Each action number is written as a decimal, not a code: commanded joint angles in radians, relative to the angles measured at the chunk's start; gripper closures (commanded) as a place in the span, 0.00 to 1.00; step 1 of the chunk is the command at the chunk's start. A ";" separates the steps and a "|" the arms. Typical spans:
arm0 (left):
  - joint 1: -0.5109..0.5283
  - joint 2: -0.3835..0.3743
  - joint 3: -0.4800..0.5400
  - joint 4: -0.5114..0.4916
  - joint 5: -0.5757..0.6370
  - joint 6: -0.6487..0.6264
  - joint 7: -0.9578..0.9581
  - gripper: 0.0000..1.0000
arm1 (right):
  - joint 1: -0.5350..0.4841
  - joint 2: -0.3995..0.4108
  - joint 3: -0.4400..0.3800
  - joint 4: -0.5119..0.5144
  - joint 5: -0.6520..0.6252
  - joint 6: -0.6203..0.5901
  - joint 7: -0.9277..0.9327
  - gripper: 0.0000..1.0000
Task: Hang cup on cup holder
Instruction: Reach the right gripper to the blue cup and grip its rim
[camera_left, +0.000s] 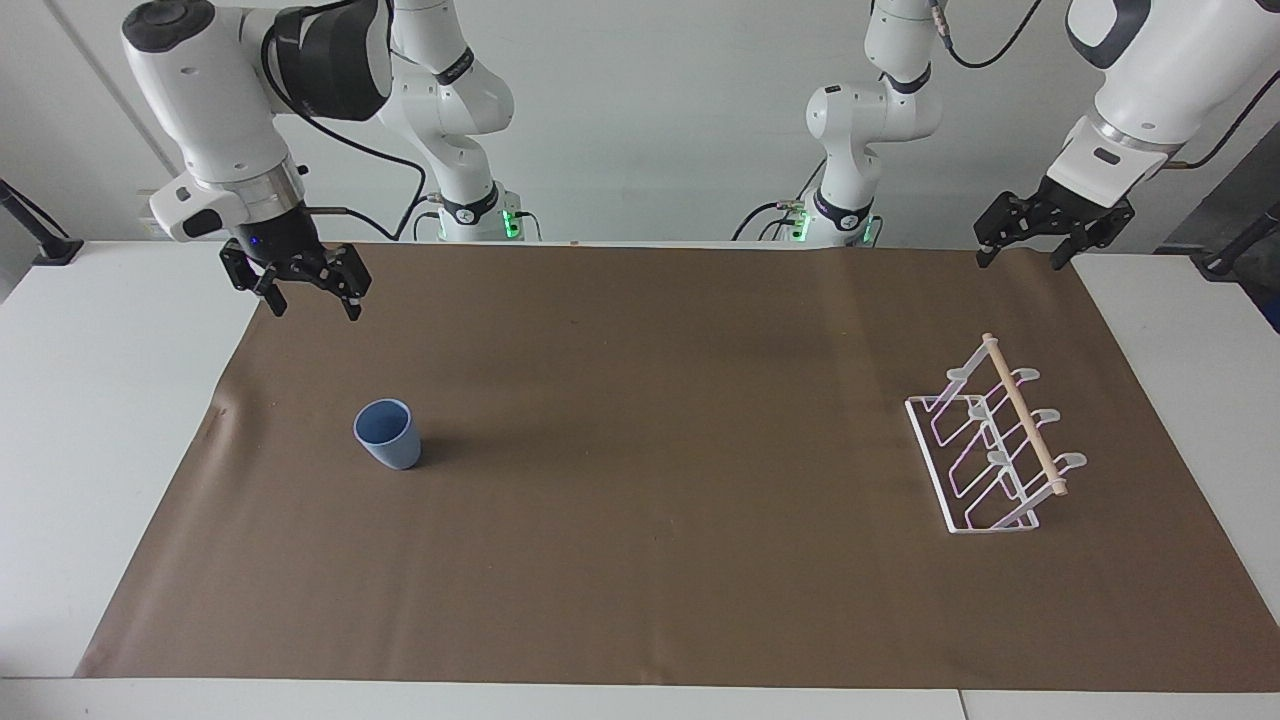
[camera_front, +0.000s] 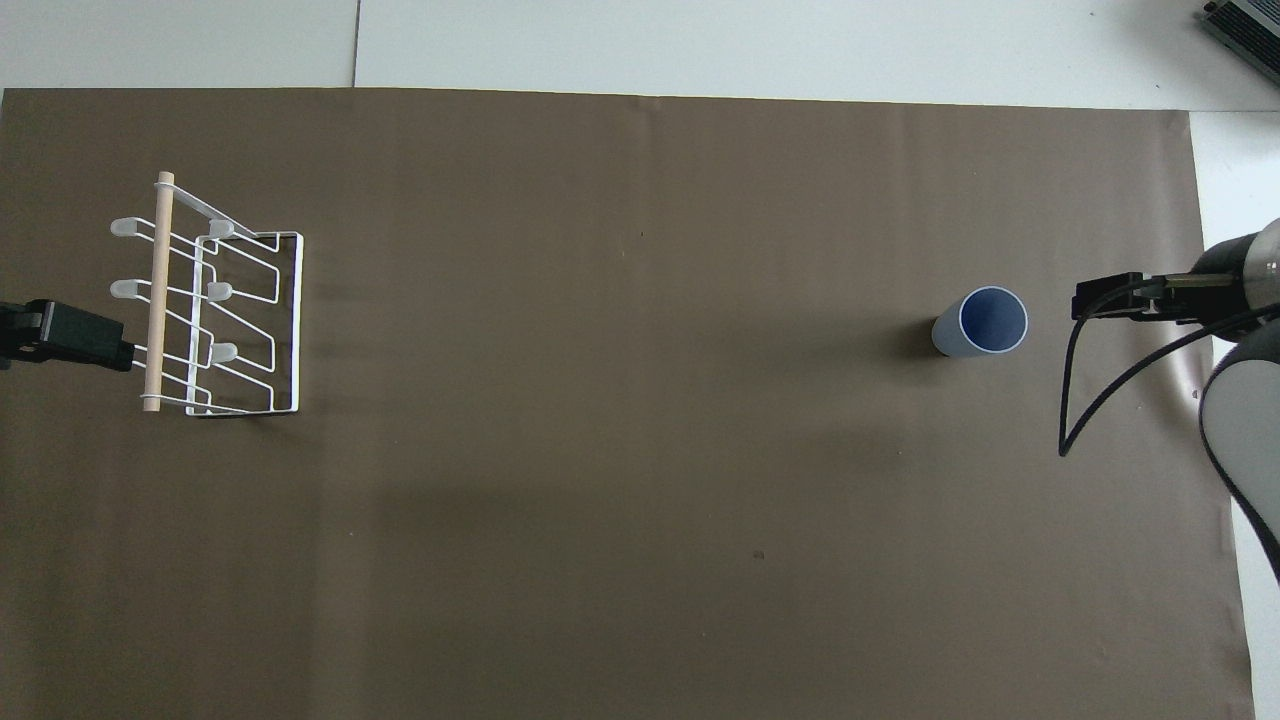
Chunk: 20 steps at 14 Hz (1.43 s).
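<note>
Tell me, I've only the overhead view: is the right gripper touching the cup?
Observer: No. The facing view shows the right gripper raised over the mat, clear of the cup.
Operator: Fingers open?
Observer: Yes, spread wide and pointing down.
Operator: And the left gripper?
Observer: The left gripper waits, open, high over the mat's edge, up clear of the rack.
</note>
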 joint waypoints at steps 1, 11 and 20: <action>0.007 -0.015 -0.006 -0.006 0.017 -0.011 0.006 0.00 | -0.007 0.083 0.009 -0.019 0.005 0.126 -0.021 0.00; 0.007 -0.015 -0.006 -0.006 0.017 -0.011 0.006 0.00 | -0.023 0.172 0.009 -0.140 0.040 0.307 -0.127 0.00; 0.007 -0.015 -0.006 -0.006 0.017 -0.011 0.006 0.00 | -0.043 0.217 0.009 -0.178 0.101 0.389 -0.143 0.00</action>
